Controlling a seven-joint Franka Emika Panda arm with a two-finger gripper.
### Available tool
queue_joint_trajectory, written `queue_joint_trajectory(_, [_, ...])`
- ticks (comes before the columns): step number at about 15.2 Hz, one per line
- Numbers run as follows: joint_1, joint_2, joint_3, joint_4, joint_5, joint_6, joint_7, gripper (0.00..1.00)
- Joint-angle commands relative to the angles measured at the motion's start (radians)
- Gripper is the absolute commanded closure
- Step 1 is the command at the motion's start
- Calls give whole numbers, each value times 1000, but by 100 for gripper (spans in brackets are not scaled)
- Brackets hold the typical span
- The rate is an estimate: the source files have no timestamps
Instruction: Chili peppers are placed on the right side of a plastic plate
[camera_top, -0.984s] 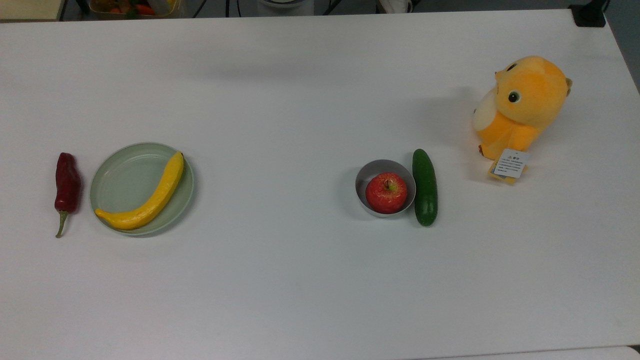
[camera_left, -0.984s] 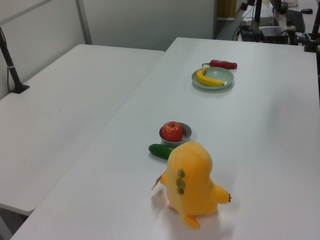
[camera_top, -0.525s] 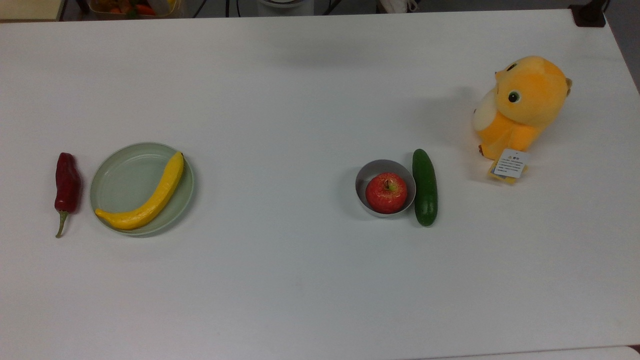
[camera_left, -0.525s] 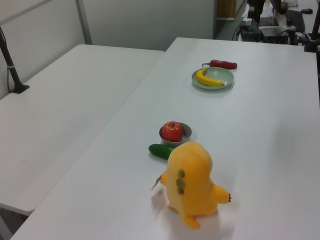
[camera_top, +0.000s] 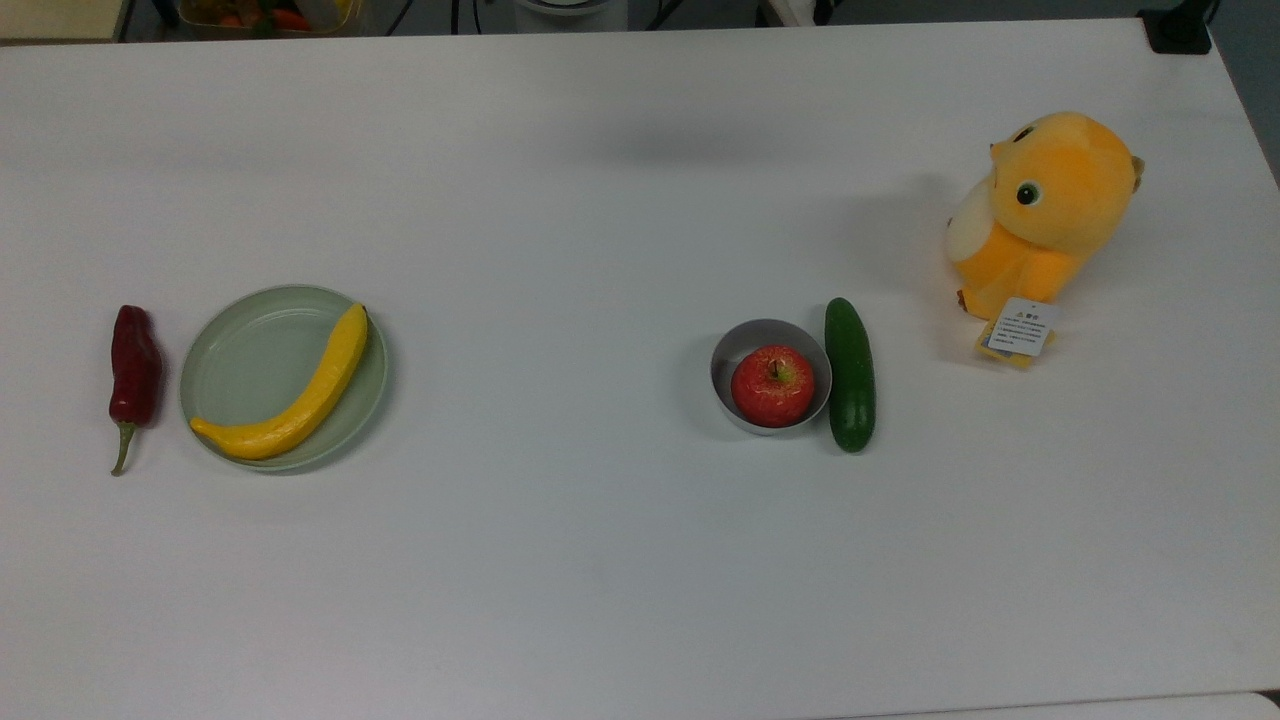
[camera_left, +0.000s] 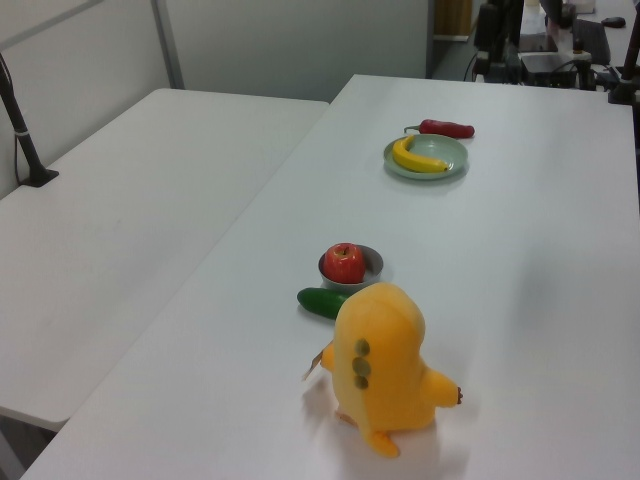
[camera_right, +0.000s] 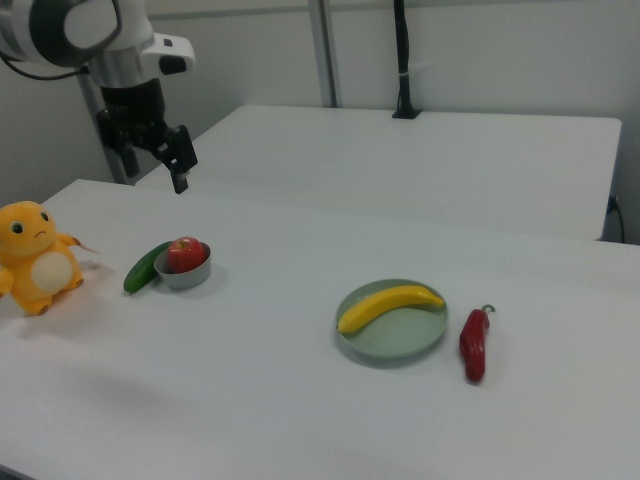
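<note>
In the left view, part of the cucumber (camera_left: 322, 301) is hidden behind the plush toy (camera_left: 385, 365). The print on the toy's tag (camera_top: 1022, 327) is too small to be read in the top view. In the right view, the arm (camera_right: 80, 30) is cut off by the picture's top and left edges.

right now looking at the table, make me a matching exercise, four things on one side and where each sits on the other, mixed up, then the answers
Things:
1. banana
2. apple
3. chili
4. cucumber

Places:
A. in the grey bowl
B. on the table, beside the plate but off it
C. on the green plate
D. on the table, right against the bowl's outer side

Pairs: 1-C, 2-A, 3-B, 4-D
</note>
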Motion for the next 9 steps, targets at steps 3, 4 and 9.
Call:
queue_joint_trajectory(3, [-1, 35, -16, -15, -11, 112, -161, 0])
queue_joint_trajectory(4, [-4, 35, -21, -15, -11, 112, -187, 0])
queue_joint_trajectory(9, [-1, 39, -38, -13, -11, 111, -210, 0])
